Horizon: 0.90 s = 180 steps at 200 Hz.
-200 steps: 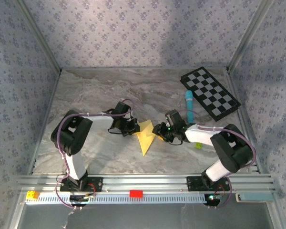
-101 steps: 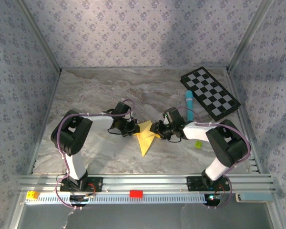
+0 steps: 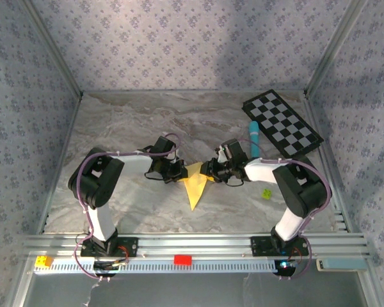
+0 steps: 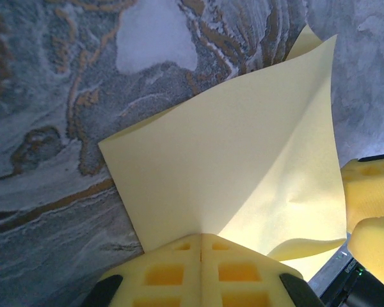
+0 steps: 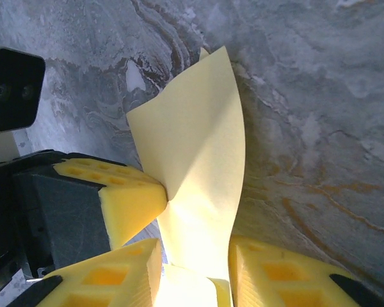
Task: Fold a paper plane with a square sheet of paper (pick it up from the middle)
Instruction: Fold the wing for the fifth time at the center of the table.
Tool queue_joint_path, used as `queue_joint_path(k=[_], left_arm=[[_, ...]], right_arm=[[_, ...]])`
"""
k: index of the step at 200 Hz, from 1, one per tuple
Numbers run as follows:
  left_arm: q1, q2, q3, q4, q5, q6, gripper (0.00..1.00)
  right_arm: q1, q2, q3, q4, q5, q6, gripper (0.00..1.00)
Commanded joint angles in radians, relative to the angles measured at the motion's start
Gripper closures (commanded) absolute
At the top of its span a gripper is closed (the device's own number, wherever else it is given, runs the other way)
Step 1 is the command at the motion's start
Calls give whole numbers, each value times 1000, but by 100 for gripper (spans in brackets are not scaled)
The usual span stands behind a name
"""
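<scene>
Yellow paper sheet (image 3: 195,182), creased into a triangular wedge, lies central on the grey marbled surface (image 3: 134,128), tip toward 6 o'clock. Left pincer (image 3: 178,171) is clamped on its 9 o'clock corner, apparently anchoring it. Right pincer (image 3: 208,171), jaws parted, straddles the 3 o'clock edge, likely for folding.

White arms (image 3: 102,222) with black joints, purple cables (image 3: 80,182), yellow gridded foam pincer pads (image 4: 173,272).

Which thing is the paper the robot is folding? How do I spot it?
Find the grey marble table, then look at its middle. The paper is the pointed yellow triangle between the left hand, which pinches it, and the right hand. It's much bigger than the tiny green block and thin, unlike the blue marker.
</scene>
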<state>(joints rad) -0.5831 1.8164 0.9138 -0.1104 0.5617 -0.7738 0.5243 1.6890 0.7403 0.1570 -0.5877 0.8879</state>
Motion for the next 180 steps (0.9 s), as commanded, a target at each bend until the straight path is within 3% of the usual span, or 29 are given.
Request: queue_joint_path(k=[1,75,107,180], left_arm=[[-4,21,11,-57,-1,19,98],[-4,8,7,-60,-19,12,98],[-4,10,11,-61,-15,15,98],[-3,12,13,-60,-13,10,98]], right_arm=[[-9,27,31,-30,-46,-48,66],[-24,22,23,-113,6,-59,67],[-29,38,11,-27,-74,-52,69],[-44,82,55,-52,-140,-112,72]])
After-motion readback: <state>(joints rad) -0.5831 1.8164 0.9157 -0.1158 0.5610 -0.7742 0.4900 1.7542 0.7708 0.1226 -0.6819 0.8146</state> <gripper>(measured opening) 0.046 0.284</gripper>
